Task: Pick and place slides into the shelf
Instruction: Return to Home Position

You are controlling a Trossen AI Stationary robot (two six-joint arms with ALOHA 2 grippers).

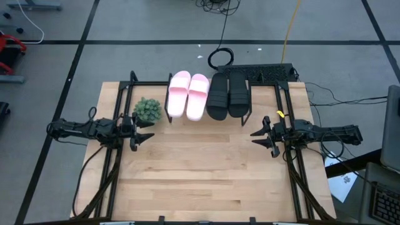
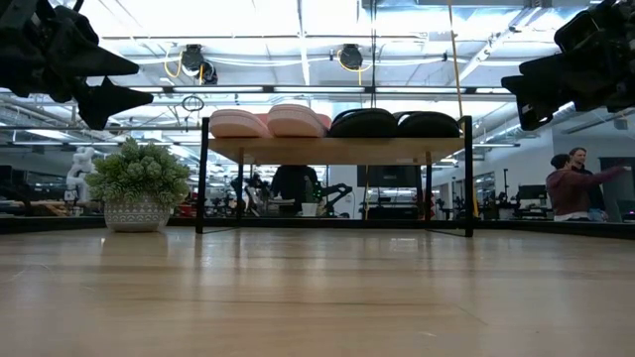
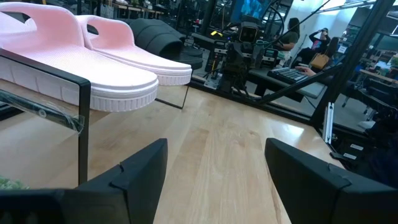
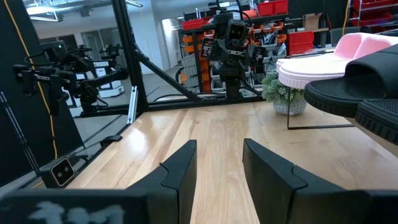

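Observation:
Two light pink slides [image 1: 188, 94] and two black slides [image 1: 228, 95] lie side by side, soles down, on top of the shelf [image 2: 337, 150], a low wood board on thin black legs at the table's far edge. In the low view the pink pair [image 2: 268, 122] sits left of the black pair [image 2: 395, 124]. My left gripper [image 1: 146, 134] hovers open above the table's left side, near the plant. My right gripper [image 1: 259, 137] hovers open above the table's right side. Both point toward the table's middle. The left wrist view shows the pink slides [image 3: 93, 59] close by; the right wrist view shows the black slides [image 4: 360, 90].
A small potted plant [image 1: 148, 110] stands on the table left of the shelf. A black metal frame [image 1: 284, 112] runs along the table's sides. The wide wooden tabletop [image 1: 206, 175] lies in front of the shelf. People [image 2: 571, 183] are in the room beyond the table.

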